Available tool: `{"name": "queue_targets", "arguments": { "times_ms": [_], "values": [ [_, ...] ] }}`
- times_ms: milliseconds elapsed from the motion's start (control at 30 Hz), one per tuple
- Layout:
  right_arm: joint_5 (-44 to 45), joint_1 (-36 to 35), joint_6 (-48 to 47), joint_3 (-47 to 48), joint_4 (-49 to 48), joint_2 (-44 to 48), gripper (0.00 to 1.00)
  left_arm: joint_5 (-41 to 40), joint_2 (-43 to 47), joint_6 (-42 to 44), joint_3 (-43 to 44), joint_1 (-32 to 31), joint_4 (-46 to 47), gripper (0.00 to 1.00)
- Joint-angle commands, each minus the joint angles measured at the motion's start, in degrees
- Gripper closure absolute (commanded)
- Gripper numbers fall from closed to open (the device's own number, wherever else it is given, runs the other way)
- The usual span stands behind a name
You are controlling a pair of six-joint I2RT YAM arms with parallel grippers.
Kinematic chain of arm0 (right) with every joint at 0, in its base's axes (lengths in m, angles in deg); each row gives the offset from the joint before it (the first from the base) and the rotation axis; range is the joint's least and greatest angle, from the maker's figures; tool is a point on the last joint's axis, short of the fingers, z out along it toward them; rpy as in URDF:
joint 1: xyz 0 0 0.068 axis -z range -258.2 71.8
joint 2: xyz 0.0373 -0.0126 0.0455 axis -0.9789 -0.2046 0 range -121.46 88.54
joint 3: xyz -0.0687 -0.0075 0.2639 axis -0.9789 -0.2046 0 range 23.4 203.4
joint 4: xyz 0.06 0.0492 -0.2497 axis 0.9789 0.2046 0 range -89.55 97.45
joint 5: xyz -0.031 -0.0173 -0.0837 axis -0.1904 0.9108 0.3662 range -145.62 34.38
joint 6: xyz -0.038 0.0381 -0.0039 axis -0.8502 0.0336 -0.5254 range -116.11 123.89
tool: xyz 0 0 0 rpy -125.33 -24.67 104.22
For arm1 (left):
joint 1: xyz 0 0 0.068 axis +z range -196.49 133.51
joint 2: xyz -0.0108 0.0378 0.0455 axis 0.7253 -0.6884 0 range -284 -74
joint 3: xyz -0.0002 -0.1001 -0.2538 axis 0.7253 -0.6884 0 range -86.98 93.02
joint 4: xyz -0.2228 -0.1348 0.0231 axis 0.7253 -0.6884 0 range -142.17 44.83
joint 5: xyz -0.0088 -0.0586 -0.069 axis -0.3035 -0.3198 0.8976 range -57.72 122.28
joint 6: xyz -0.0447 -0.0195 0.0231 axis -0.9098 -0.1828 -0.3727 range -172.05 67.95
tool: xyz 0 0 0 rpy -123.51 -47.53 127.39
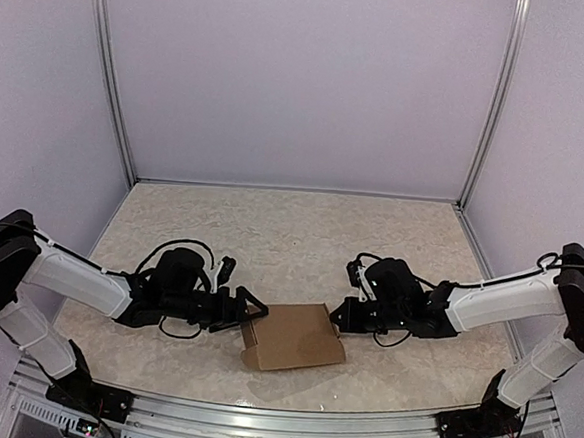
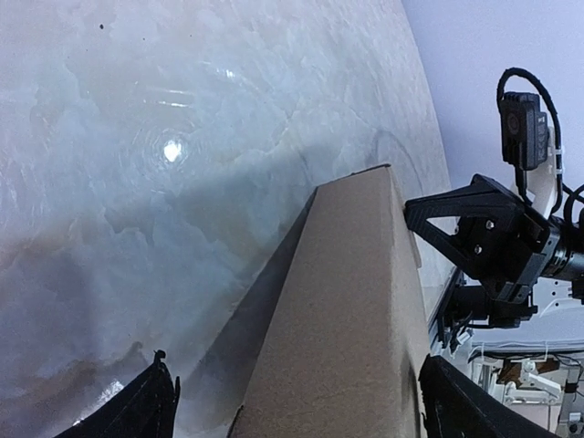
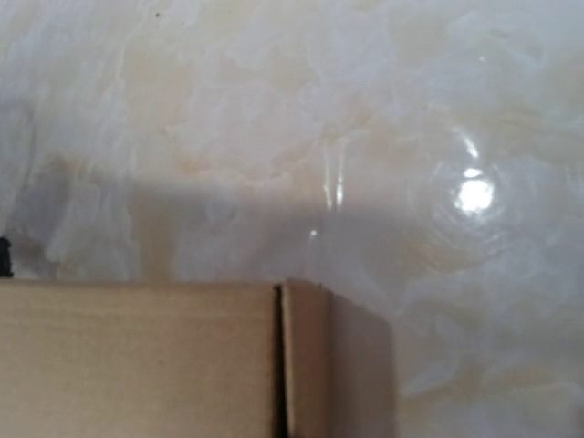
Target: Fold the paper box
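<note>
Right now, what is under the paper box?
The paper box lies on the marble-patterned table, which shows all round it, shadowed beside the box. The patch directly beneath is covered, so whether anything lies there cannot be seen.

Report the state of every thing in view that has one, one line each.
paper box: folded into a low box shape, lying on the table between the grippers; its left end looks unclosed.
left gripper: open, one finger on each side of the box's left end.
right gripper: shut, tip at the box's right end; whether it pinches cardboard cannot be told.
</note>
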Motion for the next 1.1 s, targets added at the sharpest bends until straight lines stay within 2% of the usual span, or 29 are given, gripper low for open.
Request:
{"name": "queue_targets", "arguments": {
  "times_ms": [0,733,1067],
  "values": [
    [1.3,0.4,0.6,-1.7,2.2,1.5,1.0,2.1,0.0,-5.1,-2.0,0.0,4.2,0.11],
    [3.1,0.4,3.3,-2.6,-1.4,1.8,1.0,7.8,-0.6,-17.2,-4.7,-1.5,14.4,0.14],
    [4.3,0.3,3.7,-3.0,-1.5,1.9,1.0,7.9,-2.1,-20.5,-5.7,-2.2,17.3,0.26]
  ]
}}
